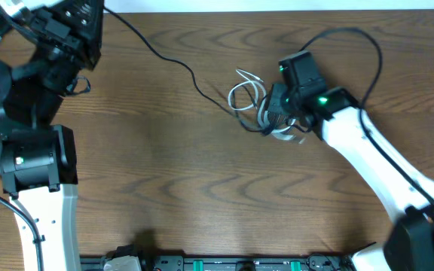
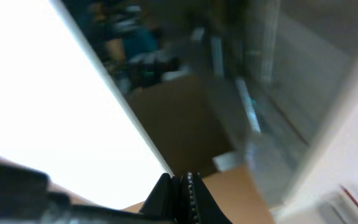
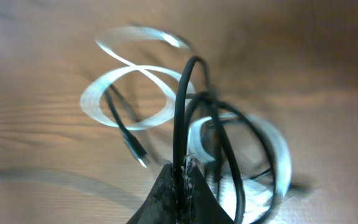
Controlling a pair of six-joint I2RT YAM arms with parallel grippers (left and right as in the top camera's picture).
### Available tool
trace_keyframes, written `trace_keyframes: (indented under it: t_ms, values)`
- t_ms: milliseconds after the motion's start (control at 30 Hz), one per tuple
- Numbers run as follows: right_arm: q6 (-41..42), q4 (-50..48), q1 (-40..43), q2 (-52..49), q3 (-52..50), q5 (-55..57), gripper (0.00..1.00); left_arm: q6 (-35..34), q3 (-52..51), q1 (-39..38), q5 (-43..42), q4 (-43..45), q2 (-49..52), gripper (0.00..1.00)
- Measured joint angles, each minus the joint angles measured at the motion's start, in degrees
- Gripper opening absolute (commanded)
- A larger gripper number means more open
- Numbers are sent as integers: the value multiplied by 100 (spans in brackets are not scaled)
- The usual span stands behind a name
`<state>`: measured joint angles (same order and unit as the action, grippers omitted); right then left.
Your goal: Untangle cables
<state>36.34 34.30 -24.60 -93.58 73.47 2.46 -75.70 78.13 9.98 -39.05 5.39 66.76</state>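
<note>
Right wrist view: closest to the camera, the right gripper (image 3: 183,179) has its two dark fingers pressed together on a black cable (image 3: 179,106). This cable rises from the fingertips in a tall narrow loop. Just behind it more black loops bend to the right, and they cross over the white cable (image 3: 126,99). The white cable lies in several blurred rings on the table (image 3: 36,56). A small plug (image 3: 142,160) on a thin black lead hangs to the left of the fingers. I cannot tell which cable it belongs to.

Left wrist view: the left gripper (image 2: 182,190) is closed on a black cable. It points away from the table, toward a bright blurred background.

Overhead view: the tangle (image 1: 249,105) sits a little right of the middle of the table, under the tip of the right arm. From it a long black cable (image 1: 164,56) runs to the far left, toward the left arm (image 1: 44,53), which is at that corner, well apart from the tangle. Whether this long cable is the one pinched by the right gripper, I cannot tell.
</note>
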Motion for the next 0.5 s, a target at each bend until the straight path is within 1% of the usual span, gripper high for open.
trace_keyframes:
  t_ms: [100, 233, 333, 500]
  values:
    - [-260, -201, 0, 511, 87, -9, 2, 179, 0, 111, -2, -695, 26, 7]
    - [-579, -348, 0, 1145, 168, 192, 2, 280, 0, 271, -4, -1294, 61, 8]
    - [-717, -66, 0, 1491, 212, 824, 2, 476, 0, 380, -9, -1410, 94, 8]
    - [-516, 581, 68, 1333, 234, 1416, 1, 640, 0, 389, -26, -1408, 94, 7]
